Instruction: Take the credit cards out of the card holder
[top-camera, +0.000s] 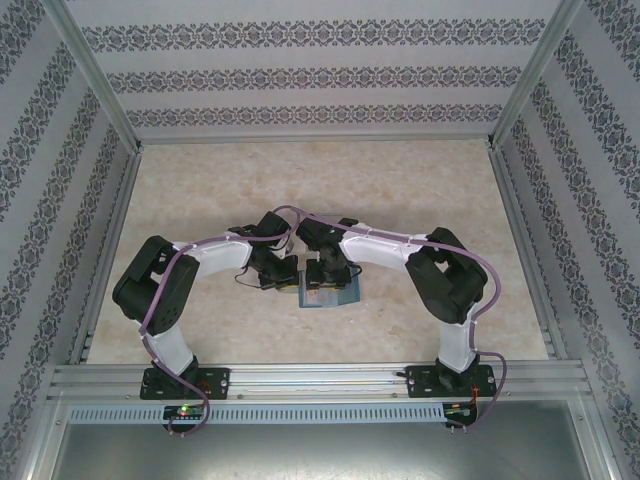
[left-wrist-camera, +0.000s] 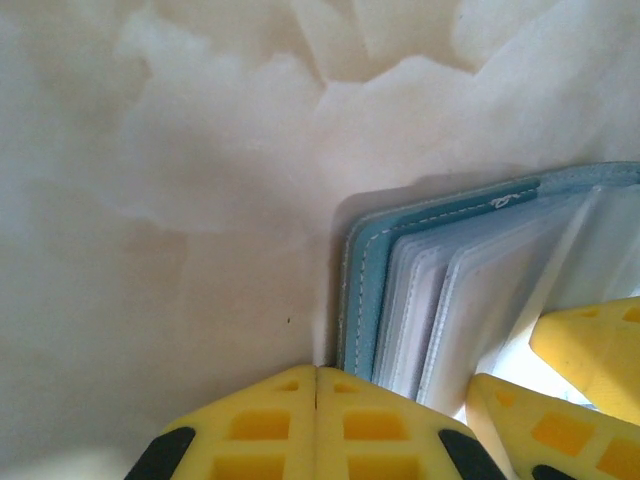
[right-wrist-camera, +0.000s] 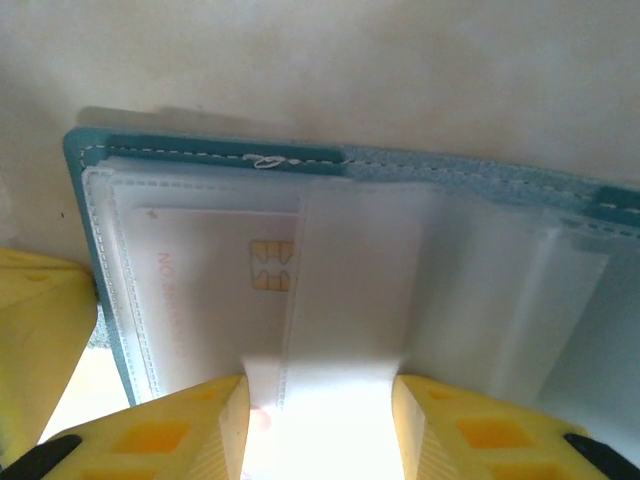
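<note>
Open card holder (right-wrist-camera: 200, 152), pale chip card (right-wrist-camera: 205, 300) in clear sleeve (right-wrist-camera: 350, 260), others indistinct

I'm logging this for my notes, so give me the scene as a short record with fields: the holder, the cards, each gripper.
card holder: teal card holder lying open on the table, clear sleeves fanned
credit card: pale chip card inside a sleeve, not yet out
left gripper: shut, empty, beside the holder's edge
right gripper: jaws apart on either side of a clear sleeve; cannot tell if it is gripped
</note>
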